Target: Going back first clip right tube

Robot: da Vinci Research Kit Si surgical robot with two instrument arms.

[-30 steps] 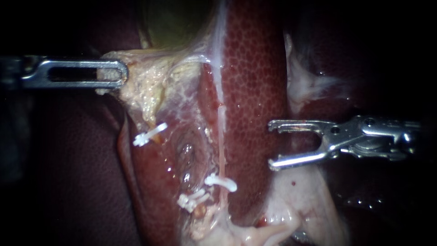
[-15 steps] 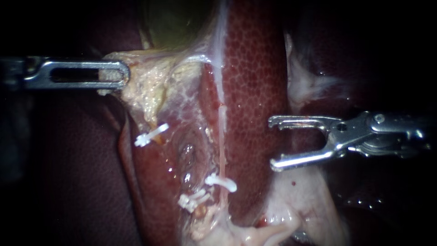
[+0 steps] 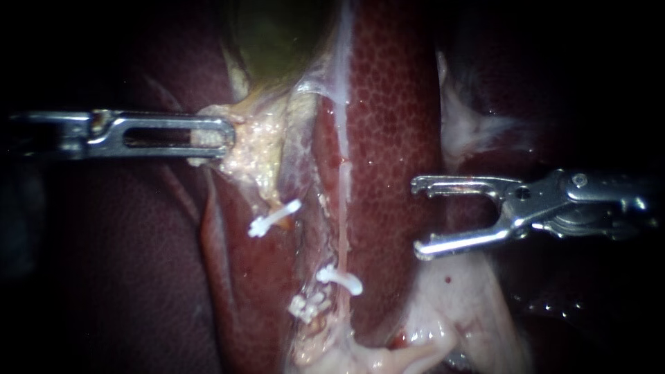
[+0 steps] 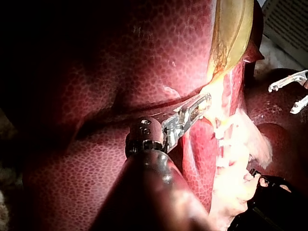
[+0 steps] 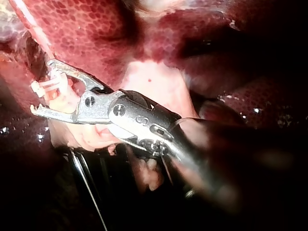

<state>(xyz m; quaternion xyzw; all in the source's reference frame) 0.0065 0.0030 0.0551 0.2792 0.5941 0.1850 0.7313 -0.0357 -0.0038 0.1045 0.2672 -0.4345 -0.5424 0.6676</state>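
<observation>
— Room ahead of the right instrument (image 3: 418, 219)?
— Bare liver (image 3: 388, 138) only, clear across to the tube (image 3: 342, 228).
— Obstacles?
— Clips (image 3: 339, 279) crowding the tube's lower end; left instrument (image 3: 223, 136) barring the far side, clamped on pale tissue (image 3: 256, 149).

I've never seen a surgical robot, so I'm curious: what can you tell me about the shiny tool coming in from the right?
The right instrument is silvery metal: a shaft entering from the right, a pivot joint, then two thin jaws with small hooked tips. The jaws stand wide open and grip nothing. They point toward the tube, apart from it, over the dark red liver.
</observation>
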